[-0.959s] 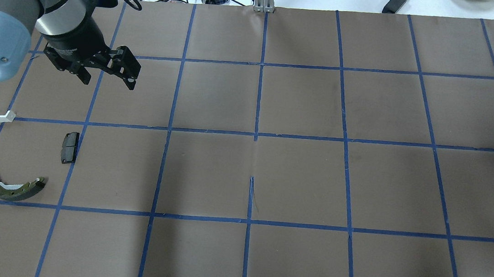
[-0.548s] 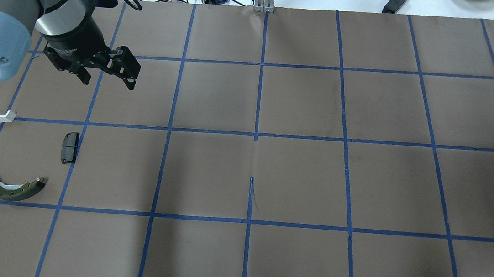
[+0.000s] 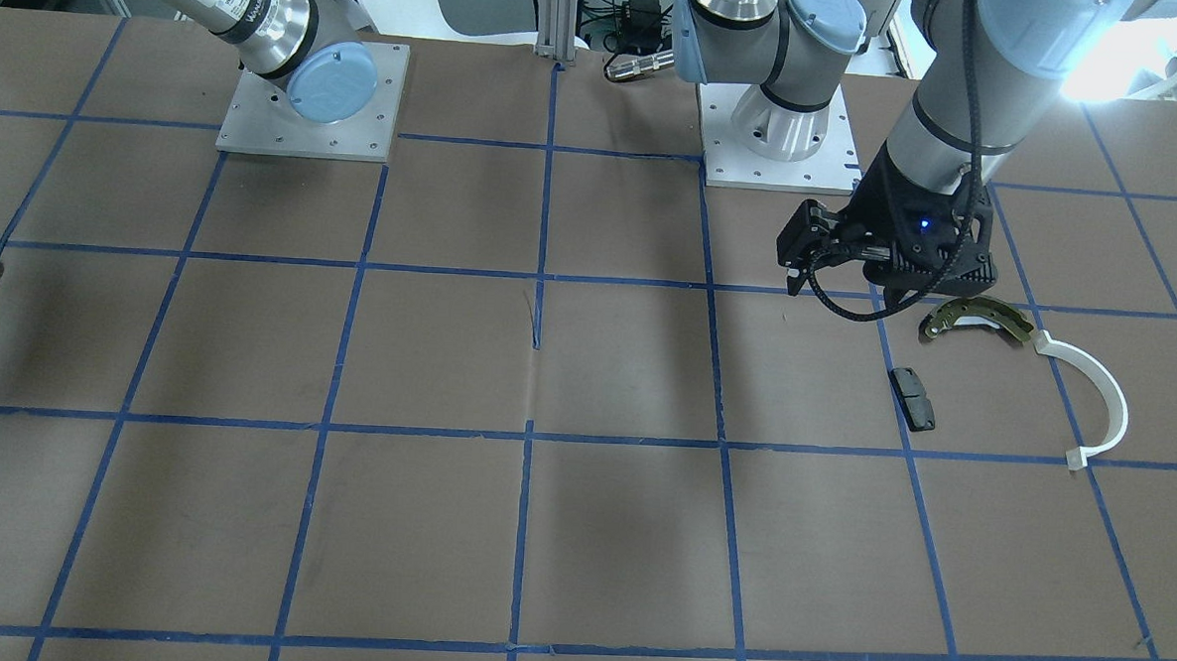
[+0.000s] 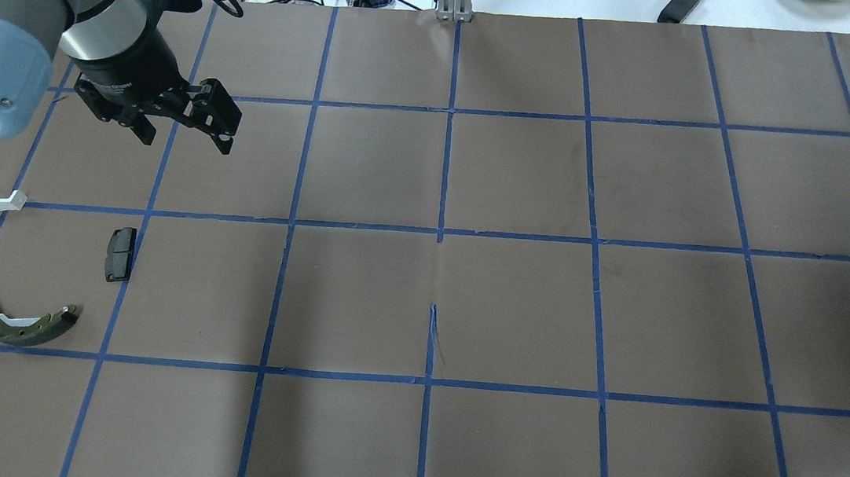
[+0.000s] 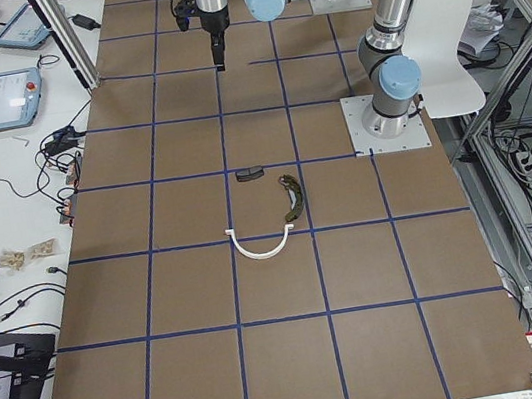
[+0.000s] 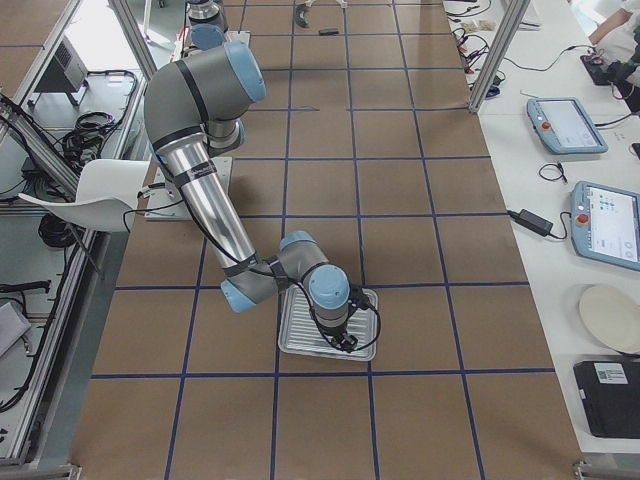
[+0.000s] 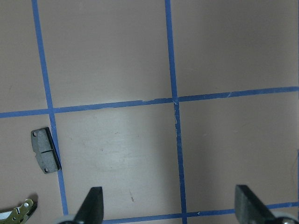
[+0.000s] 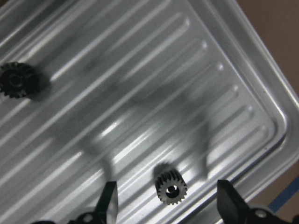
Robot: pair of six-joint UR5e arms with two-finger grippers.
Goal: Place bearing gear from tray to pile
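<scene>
Right hand (image 8: 168, 207) spread over small black gear (image 8: 169, 188) in ridged tray (image 8: 243, 70), left hand (image 4: 185, 138) spread above surface (image 4: 513, 303) near black pad (image 4: 120, 255)

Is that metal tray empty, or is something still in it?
Not empty. The right wrist camera shows two small dark gears lying apart on the ridged floor of the tray.

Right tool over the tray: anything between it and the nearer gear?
Nothing visible. The right tool is open over the tray, and the gear lies bare on the ridged floor, in the gap between its fingers. The other gear sits well off to the side, out of the path.
</scene>
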